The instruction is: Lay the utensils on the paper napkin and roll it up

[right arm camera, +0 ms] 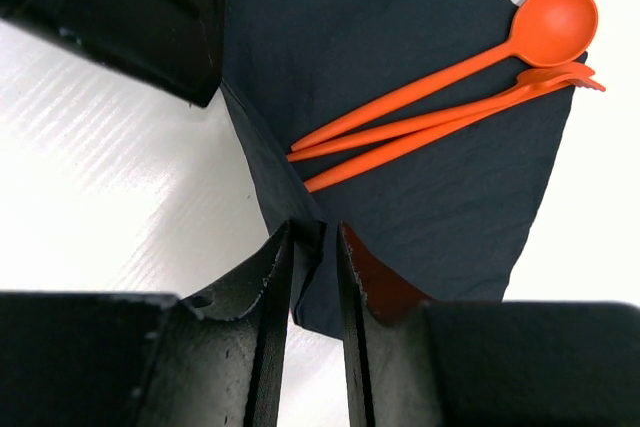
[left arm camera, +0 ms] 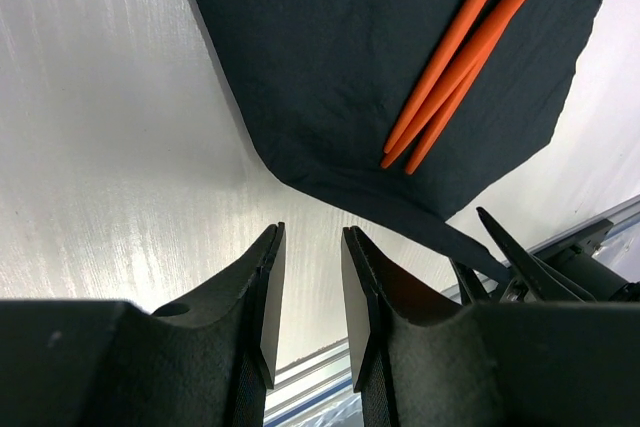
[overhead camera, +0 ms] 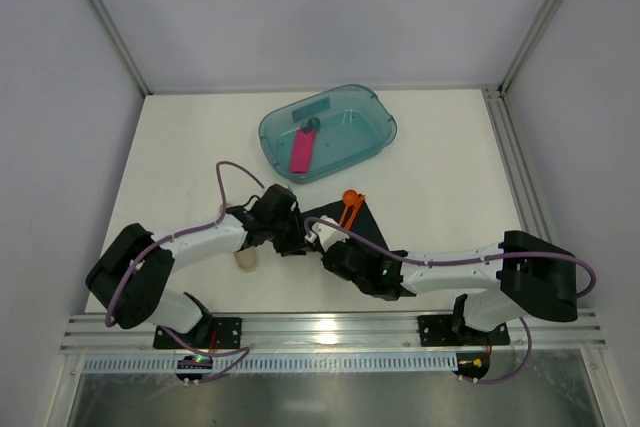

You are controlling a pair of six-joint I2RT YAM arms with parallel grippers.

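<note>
White tabletop [overhead camera: 180,167] inside pale walls. At left, the left gripper [left arm camera: 312,237] hovers low by the near edge of the paper napkin [left arm camera: 330,67], jaws a little apart, nothing between them. The black napkin lies at centre and looks thin, limp and light. Three orange utensils [right arm camera: 440,84] rest together on it, slim, stiff and probably slippery. At right, the right gripper [right arm camera: 314,237] has its jaws nearly closed, pinching the napkin's lifted near corner. The sheet's edge seems the best hold, rolled gently to avoid tearing.
</note>
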